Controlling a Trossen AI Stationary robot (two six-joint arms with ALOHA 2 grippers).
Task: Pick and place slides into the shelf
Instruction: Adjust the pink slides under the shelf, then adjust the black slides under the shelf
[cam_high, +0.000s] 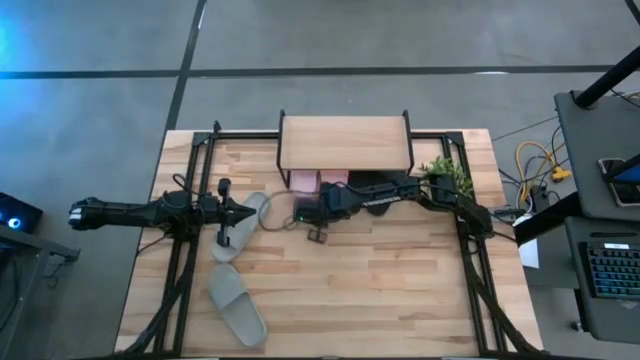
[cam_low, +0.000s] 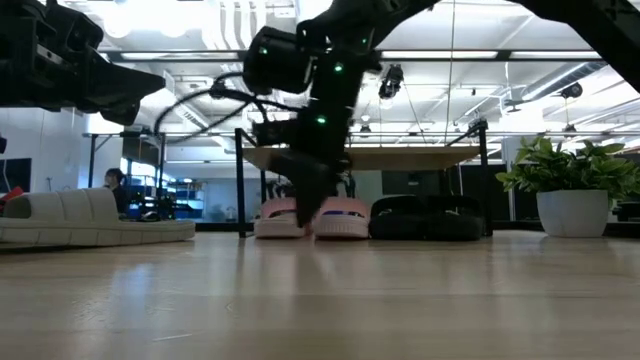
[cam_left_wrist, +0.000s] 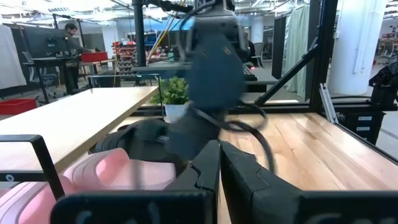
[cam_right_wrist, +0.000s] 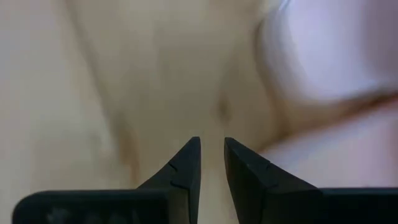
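High view: shelf (cam_high: 345, 141) at 12 o'clock; grey-green slides (cam_high: 236, 302) at 7. Left gripper (cam_high: 222, 237) closed, empty.
Low view: pink pair (cam_low: 312, 218) under shelf.
Right wrist: right gripper (cam_right_wrist: 211, 163) narrowly parted, holding nothing.

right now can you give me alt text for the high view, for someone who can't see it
Overhead view of a wooden table with a small shelf at the far edge and pink slides tucked under it. The right hand hangs empty in front of the shelf. The left hand waits shut beside two grey-green slides on the table's left.
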